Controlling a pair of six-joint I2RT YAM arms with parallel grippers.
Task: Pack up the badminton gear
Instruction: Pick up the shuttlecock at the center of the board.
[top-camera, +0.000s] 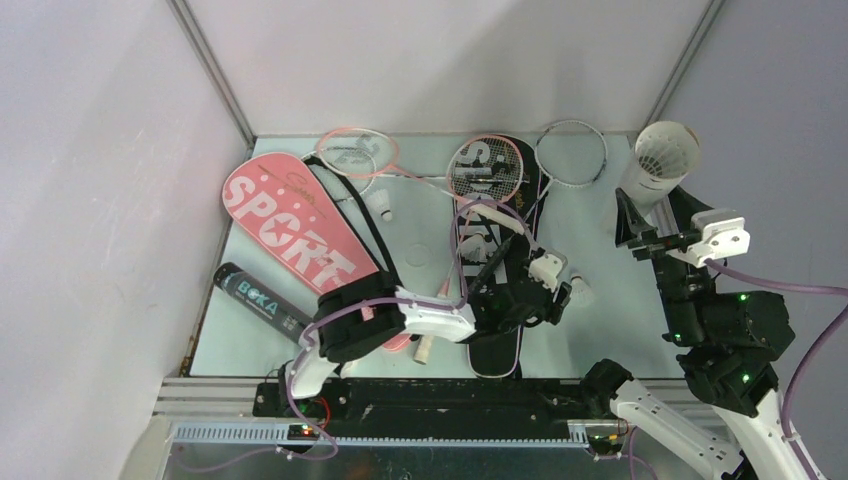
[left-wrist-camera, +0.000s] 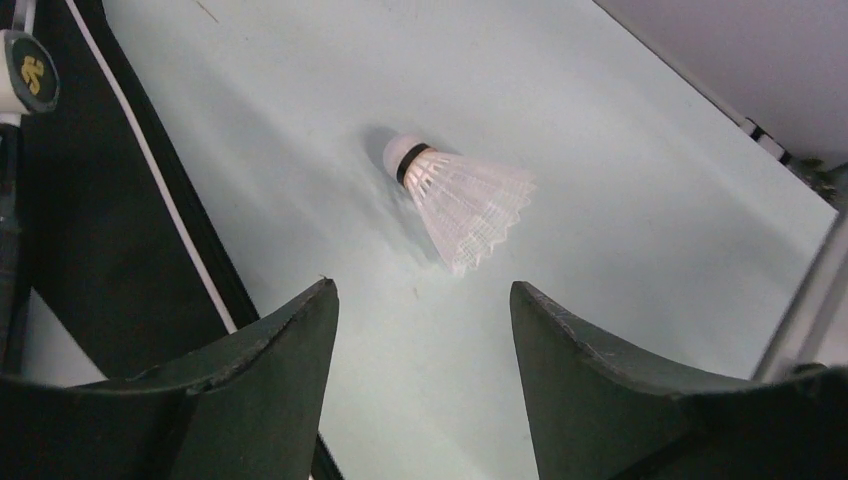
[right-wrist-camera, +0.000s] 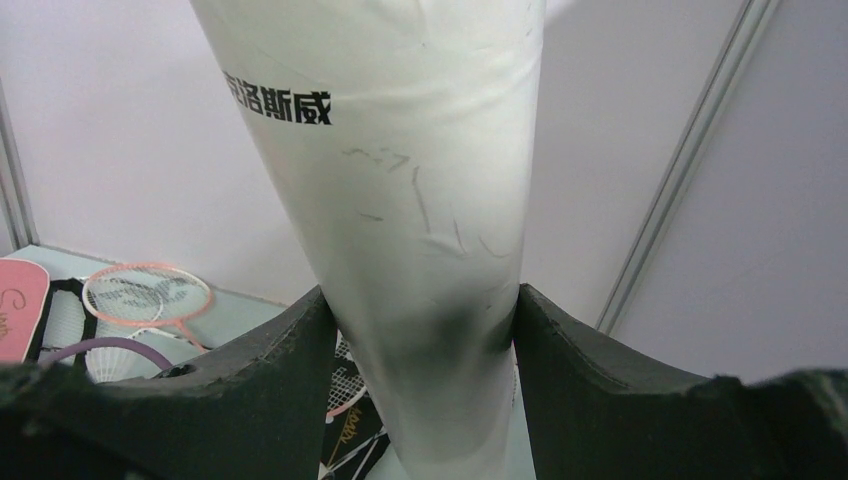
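A white shuttle tube (right-wrist-camera: 400, 200) stands nearly upright at the far right, its open top (top-camera: 667, 150) showing feathers inside. My right gripper (right-wrist-camera: 420, 300) is shut on its lower part, also seen from above (top-camera: 640, 225). My left gripper (left-wrist-camera: 422, 295) is open and holds nothing. It hangs over the table just short of a white shuttlecock (left-wrist-camera: 460, 195) that lies on its side (top-camera: 581, 291). A second shuttlecock (top-camera: 380, 203) lies near the pink SPORT cover (top-camera: 290, 225). The black cover (top-camera: 500, 250) lies under my left arm. Two pink rackets (top-camera: 358, 152) (top-camera: 485, 168) and a white racket (top-camera: 572, 152) lie at the back.
A black shuttle tube (top-camera: 260, 297) lies at the left edge of the table. Grey walls enclose the table on the left, back and right. A racket handle's end cap (left-wrist-camera: 25, 80) rests on the black cover beside my left gripper.
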